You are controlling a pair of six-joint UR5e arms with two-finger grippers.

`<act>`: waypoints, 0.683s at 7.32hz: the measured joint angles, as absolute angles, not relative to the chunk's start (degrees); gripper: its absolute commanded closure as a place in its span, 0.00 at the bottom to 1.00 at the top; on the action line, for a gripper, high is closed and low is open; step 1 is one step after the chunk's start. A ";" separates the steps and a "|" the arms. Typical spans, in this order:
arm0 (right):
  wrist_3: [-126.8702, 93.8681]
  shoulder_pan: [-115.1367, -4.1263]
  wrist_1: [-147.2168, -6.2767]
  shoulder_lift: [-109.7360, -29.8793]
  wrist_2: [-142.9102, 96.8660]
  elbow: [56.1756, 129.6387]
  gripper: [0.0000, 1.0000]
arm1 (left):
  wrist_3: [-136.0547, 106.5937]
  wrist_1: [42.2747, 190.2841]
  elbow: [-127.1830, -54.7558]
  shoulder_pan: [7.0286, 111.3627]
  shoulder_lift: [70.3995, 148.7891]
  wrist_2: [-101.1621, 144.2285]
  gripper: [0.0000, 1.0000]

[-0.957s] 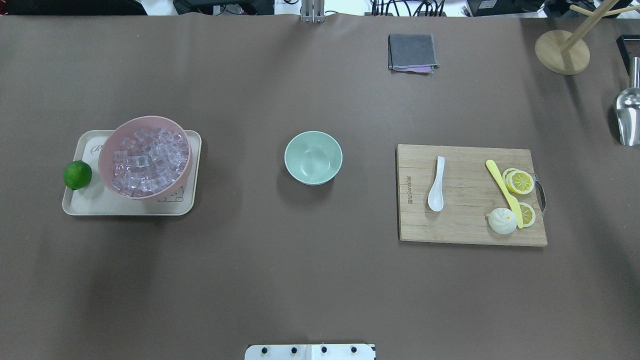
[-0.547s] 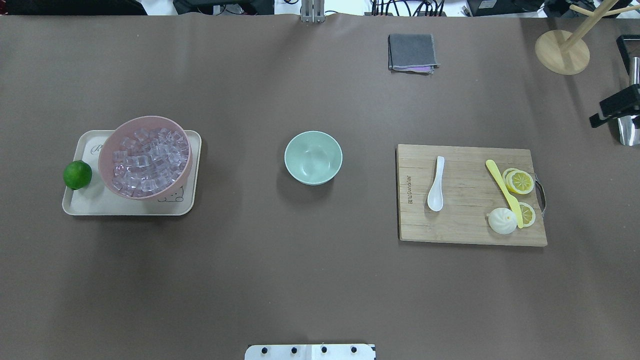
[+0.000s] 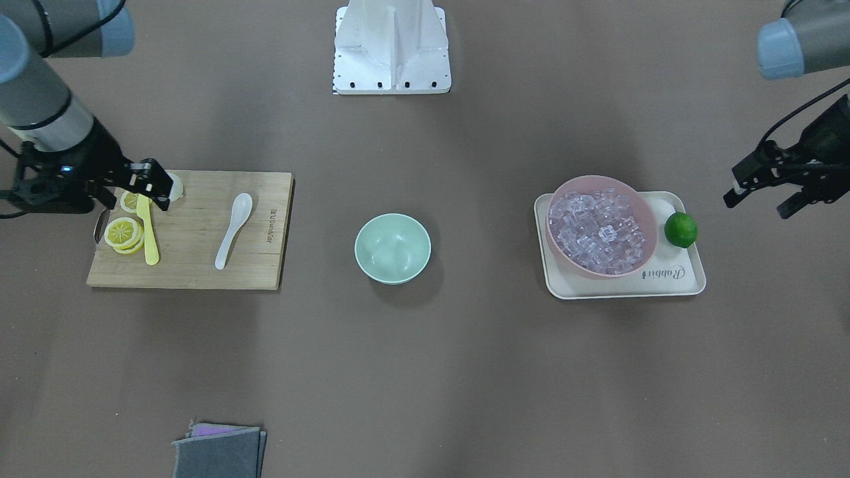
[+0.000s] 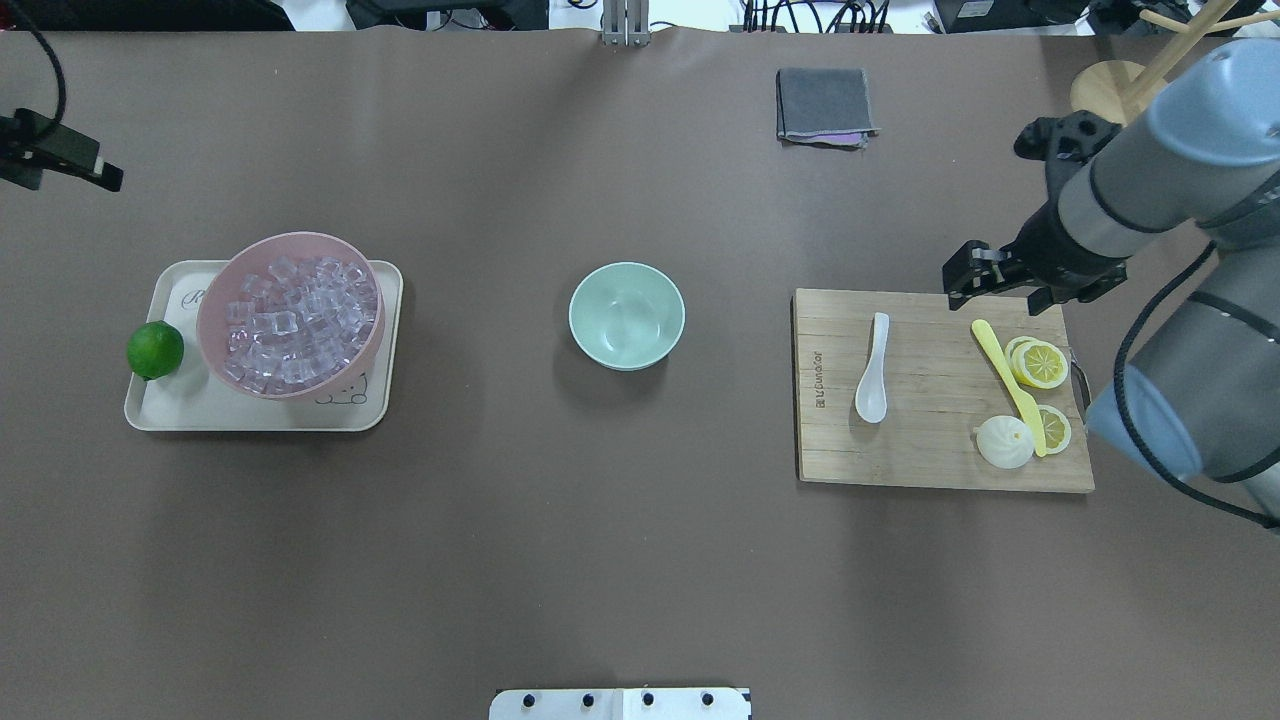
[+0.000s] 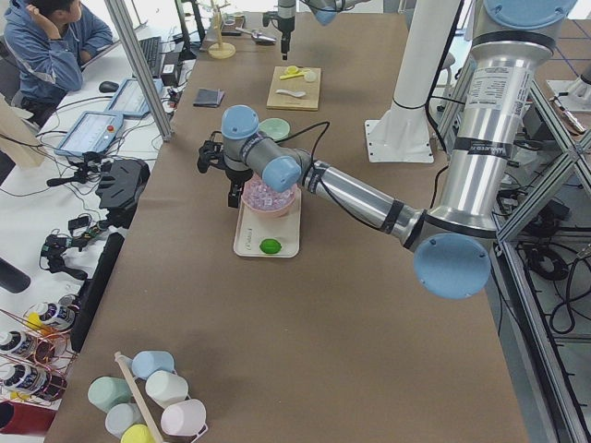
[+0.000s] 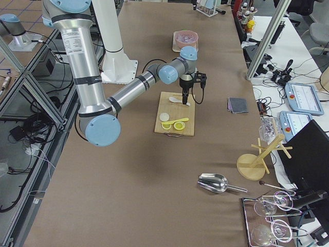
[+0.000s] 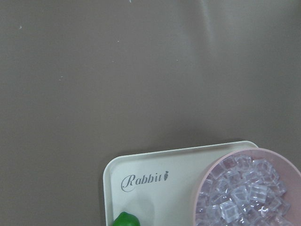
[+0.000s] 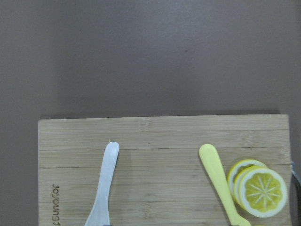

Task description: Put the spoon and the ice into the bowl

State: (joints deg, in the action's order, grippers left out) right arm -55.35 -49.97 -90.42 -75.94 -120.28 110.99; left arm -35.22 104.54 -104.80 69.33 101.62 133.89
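Note:
The white spoon [image 4: 872, 370] lies on the wooden cutting board [image 4: 930, 455], bowl end toward me; it also shows in the front view [image 3: 232, 229] and the right wrist view [image 8: 103, 188]. The mint-green bowl [image 4: 627, 315] stands empty at the table's middle. The ice [image 4: 295, 320] fills a pink bowl [image 4: 215, 340] on a cream tray [image 4: 180, 410]. My right gripper [image 4: 985, 272] hangs high over the board's far right corner, apart from the spoon. My left gripper [image 4: 65, 160] hangs at the far left, beyond the tray. Both are open.
A lime [image 4: 155, 350] sits on the tray's left edge. A yellow knife [image 4: 1005, 380], lemon slices [image 4: 1040, 363] and a white bun [image 4: 1003, 442] lie on the board's right part. A grey cloth [image 4: 825, 103] and a wooden stand [image 4: 1105, 85] are at the back.
Both arms have come into the overhead view: the right one from the right edge to above the board's far corner, the left one at the far left edge. No object has moved.

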 measured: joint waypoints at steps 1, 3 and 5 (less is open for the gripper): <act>-58.86 -47.85 -86.87 -75.16 -119.10 108.47 0.19 | -36.22 104.44 -104.70 66.73 103.18 131.27 0.03; -65.89 -44.96 -79.09 -73.13 -117.83 102.19 0.21 | -36.94 104.38 -104.59 62.80 104.95 127.50 0.03; -67.73 -43.01 -76.95 -71.85 -116.10 98.87 0.29 | -38.01 104.39 -104.40 59.53 106.17 125.12 0.03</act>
